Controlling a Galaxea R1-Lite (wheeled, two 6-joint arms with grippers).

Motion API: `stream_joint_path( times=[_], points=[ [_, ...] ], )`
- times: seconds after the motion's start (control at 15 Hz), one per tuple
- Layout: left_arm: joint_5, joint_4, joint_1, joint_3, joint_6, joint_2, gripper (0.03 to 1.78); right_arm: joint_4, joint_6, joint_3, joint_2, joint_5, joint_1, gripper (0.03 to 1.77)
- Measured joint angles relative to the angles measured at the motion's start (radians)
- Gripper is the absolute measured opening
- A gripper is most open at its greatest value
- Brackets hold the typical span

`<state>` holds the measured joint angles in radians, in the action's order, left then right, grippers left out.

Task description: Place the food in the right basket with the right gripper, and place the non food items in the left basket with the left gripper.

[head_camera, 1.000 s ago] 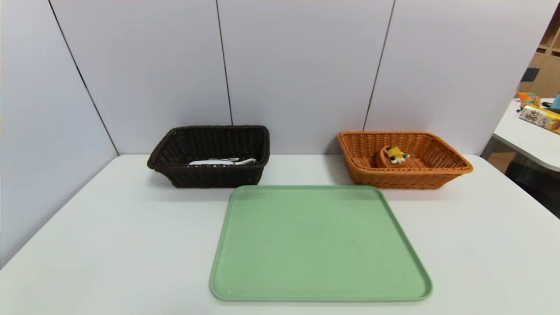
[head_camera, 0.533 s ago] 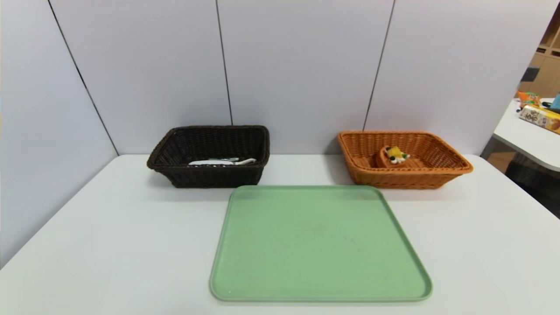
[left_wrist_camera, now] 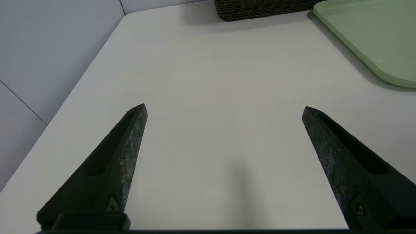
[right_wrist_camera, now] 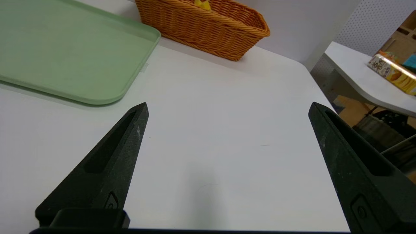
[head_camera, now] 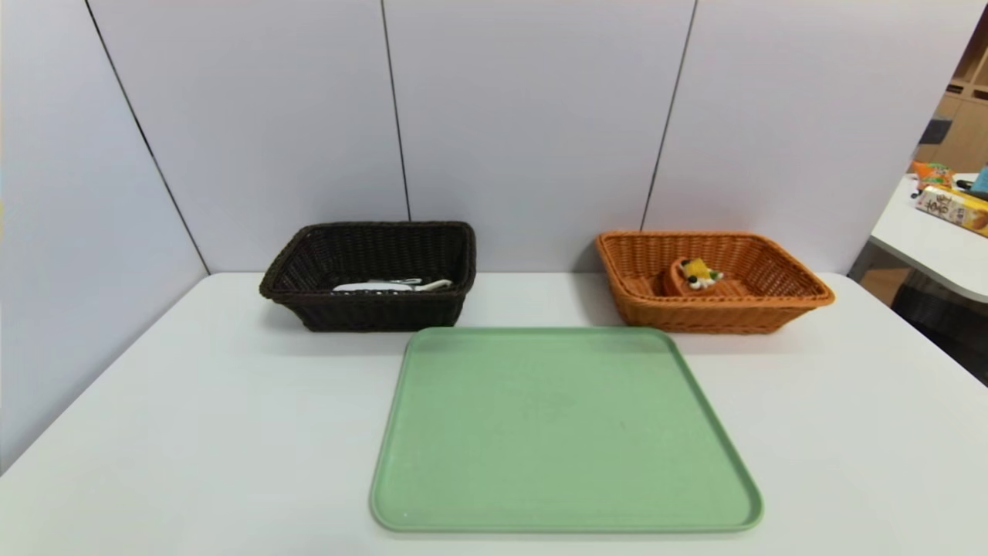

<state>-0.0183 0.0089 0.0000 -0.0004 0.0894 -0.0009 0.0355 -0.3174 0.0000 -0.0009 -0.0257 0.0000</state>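
The food, a toy tart wedge (head_camera: 693, 276) with yellow fruit on top, lies inside the orange-tan right basket (head_camera: 803, 292); its yellow tip (right_wrist_camera: 202, 4) peeks over the basket's wall (right_wrist_camera: 208, 27) in the right wrist view. White non food items (head_camera: 390, 286) lie in the dark brown left basket (head_camera: 363, 313), partly hidden by its front wall. My left gripper (left_wrist_camera: 224, 109) hangs open over bare table near the front left, holding nothing. Over bare table at the front right my right gripper (right_wrist_camera: 228, 107) is open too, nothing between its fingers. Neither arm shows in the head view.
A pale green tray (head_camera: 563, 432) with nothing on it lies in the middle of the white table (head_camera: 193, 432), in front of both baskets. Grey wall panels close the back and left. A second table (head_camera: 934, 239) with snack packets stands off to the right.
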Motion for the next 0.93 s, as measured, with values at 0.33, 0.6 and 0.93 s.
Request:
stream_joint_path(
  times=[0.33, 0.6, 0.93],
  points=[
    [0.019, -0.007, 0.001, 0.0, -0.1, 0.0, 1.69, -0.044, 0.216, 0.0, 0.0, 0.0, 0.0, 1.7],
    [0.02, -0.008, 0.001, 0.0, -0.103, 0.0, 1.69, -0.036, 0.302, 0.0, 0.004, 0.023, 0.0, 1.7],
    [0.02, -0.009, 0.002, 0.0, -0.105, 0.0, 1.69, -0.036, 0.307, 0.0, 0.002, 0.025, 0.0, 1.7]
  ],
)
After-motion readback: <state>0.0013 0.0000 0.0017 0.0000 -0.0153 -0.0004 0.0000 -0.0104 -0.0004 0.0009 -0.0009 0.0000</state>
